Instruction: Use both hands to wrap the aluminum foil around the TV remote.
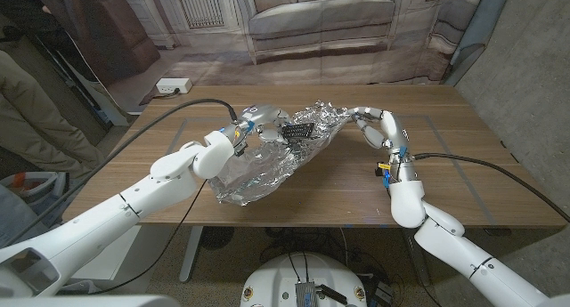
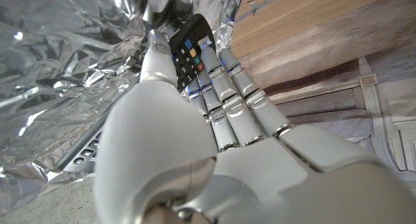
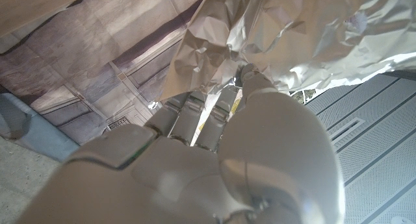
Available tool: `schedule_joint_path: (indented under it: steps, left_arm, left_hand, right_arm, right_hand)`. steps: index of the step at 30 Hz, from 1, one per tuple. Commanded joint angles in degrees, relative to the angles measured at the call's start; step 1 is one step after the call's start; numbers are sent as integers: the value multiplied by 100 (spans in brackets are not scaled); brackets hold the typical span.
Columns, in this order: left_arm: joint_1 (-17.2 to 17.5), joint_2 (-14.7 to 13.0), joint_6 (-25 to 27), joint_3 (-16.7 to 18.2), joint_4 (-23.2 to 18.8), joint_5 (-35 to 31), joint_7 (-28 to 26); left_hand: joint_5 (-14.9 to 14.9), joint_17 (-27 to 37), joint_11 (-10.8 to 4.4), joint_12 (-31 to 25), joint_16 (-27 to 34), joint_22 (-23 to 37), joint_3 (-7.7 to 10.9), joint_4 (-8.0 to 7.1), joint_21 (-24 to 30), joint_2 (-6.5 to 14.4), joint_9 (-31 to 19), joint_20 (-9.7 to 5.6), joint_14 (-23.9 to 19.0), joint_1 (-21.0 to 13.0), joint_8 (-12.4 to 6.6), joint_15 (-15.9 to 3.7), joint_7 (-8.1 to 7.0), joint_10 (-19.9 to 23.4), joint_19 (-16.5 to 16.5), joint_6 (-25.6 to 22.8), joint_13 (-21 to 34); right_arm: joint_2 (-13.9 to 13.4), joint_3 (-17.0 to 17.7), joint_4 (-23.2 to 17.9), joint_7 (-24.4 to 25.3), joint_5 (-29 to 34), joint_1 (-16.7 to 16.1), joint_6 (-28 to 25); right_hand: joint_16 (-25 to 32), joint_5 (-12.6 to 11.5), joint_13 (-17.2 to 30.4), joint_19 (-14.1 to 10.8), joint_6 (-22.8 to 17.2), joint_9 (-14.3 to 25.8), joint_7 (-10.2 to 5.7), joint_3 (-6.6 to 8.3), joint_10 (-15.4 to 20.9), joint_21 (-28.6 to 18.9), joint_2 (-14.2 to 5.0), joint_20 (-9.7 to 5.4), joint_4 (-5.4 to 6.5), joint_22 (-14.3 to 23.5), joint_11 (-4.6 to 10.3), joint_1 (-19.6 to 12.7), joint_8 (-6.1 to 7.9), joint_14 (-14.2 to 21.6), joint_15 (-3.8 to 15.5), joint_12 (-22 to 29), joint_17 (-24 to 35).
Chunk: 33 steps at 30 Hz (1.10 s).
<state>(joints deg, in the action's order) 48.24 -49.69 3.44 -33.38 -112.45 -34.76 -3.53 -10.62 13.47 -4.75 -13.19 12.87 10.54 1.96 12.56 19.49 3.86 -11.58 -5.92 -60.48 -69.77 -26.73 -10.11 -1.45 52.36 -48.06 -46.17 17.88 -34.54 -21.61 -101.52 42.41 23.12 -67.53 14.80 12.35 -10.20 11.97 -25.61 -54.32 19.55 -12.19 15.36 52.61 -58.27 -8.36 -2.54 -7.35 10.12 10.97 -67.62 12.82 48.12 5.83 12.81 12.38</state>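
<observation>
Left hand fingers pin the TV remote; right hand pinches the aluminum foil edge; best fold it over snugly.

Crumpled foil blocks the frame's centre. Bare wooden table lies open at right, lower centre and upper left.
</observation>
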Motion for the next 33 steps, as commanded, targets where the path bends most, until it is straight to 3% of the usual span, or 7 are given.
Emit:
schedule_joint_path:
  steps: [1,13,23,33]
  left_arm:
    - [-92,-47,-101,-112,24,-357,184]
    - [-169,2,-291,-189,152,-362,372]
    - [-68,-132,-334,-137,52,-437,478]
    - [14,-233,-254,-87,-109,-535,644]
  left_hand:
    - [-45,25,-703,-33,-33,19,821,-796,-15,431,-69,-47,41,-416,-430,-245,-175,699,31,-701,1202]
    - [-46,26,-706,-25,-41,22,828,-798,-21,427,-65,-52,63,-409,-436,-244,-205,710,50,-704,1220]
    - [-46,28,-708,-15,-43,24,833,-802,-26,424,-61,-47,73,-401,-438,-239,-199,711,69,-697,1233]
    - [-46,30,-709,-6,-49,27,843,-804,-32,425,-57,-46,95,-395,-445,-241,-212,718,91,-700,1250]
  right_arm:
    - [46,-88,41,-55,-110,108,-159]
    - [103,-207,150,20,-84,201,-340]
    - [151,-306,235,-15,-179,338,-492]
    - [396,-415,775,357,-286,551,-263]
  right_hand:
    - [13,17,-1,51,33,35,21,22,-64,-25,-12,-936,13,-2,-16,65,-28,-32,742,-5,24]
    - [0,18,-5,85,49,38,29,24,-107,9,-9,-940,26,-8,-20,123,-32,-107,731,-8,25]
    - [0,18,-11,105,72,44,33,30,-169,54,-6,-939,34,-10,-12,178,-35,-162,728,-16,29]
    - [-12,18,-14,118,97,37,49,23,-213,84,3,-938,45,-13,-17,222,-46,-214,719,-23,27]
